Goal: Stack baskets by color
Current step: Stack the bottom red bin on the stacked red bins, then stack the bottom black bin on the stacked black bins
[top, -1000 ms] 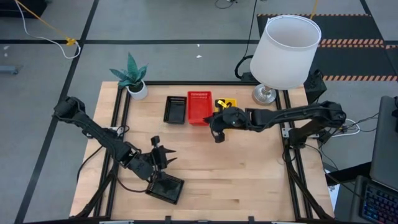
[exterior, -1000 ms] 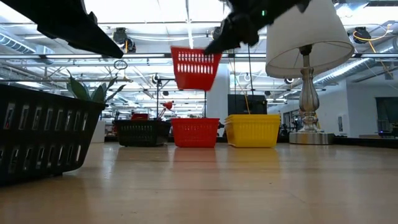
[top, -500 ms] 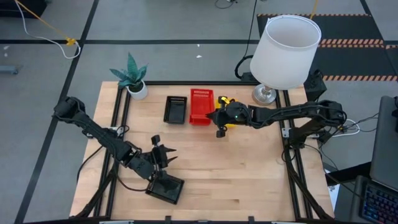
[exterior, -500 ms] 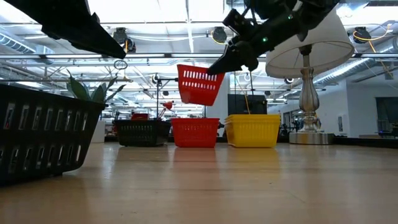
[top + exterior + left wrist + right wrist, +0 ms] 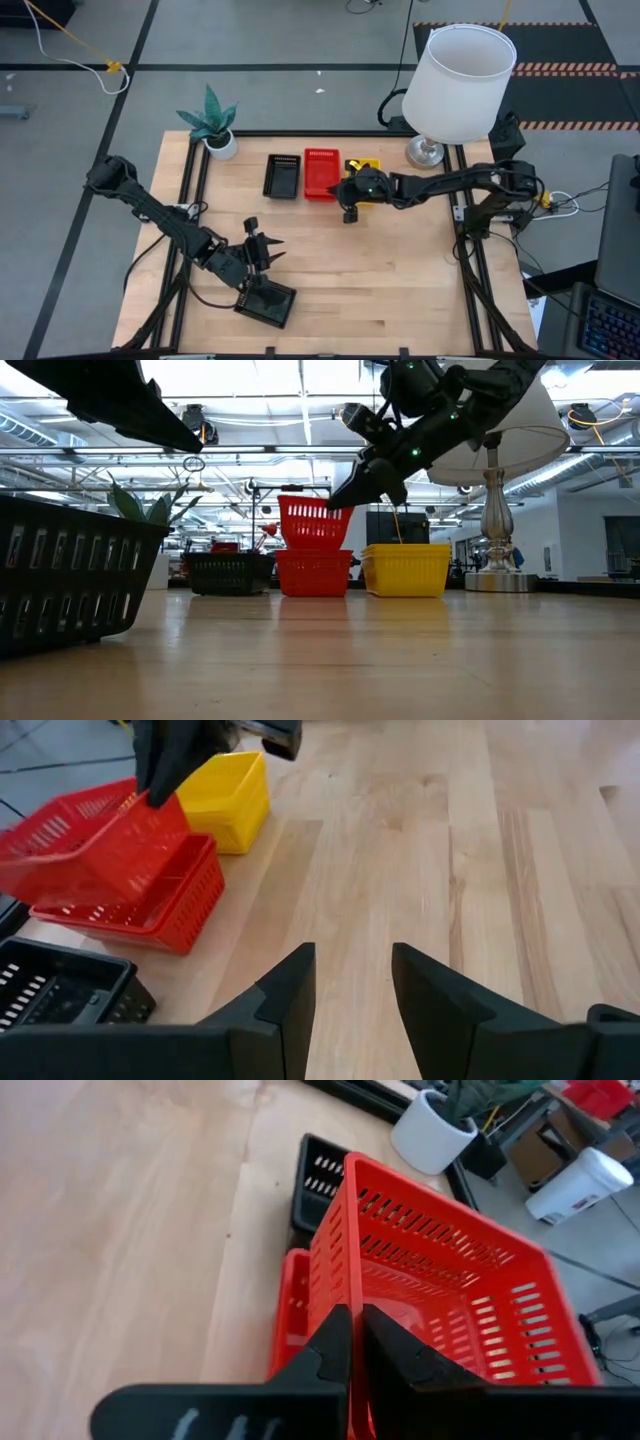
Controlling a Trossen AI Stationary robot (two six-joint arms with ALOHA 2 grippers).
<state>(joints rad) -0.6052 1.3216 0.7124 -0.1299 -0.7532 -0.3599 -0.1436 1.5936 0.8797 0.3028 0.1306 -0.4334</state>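
Tightly pinched right hand (image 5: 352, 1342) on red basket (image 5: 450, 1295) rim

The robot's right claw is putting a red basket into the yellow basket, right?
Not quite. The right claw is shut on the rim of a red basket, but it is lowering it into the other red basket, not the yellow basket beside it. The low view shows this best.
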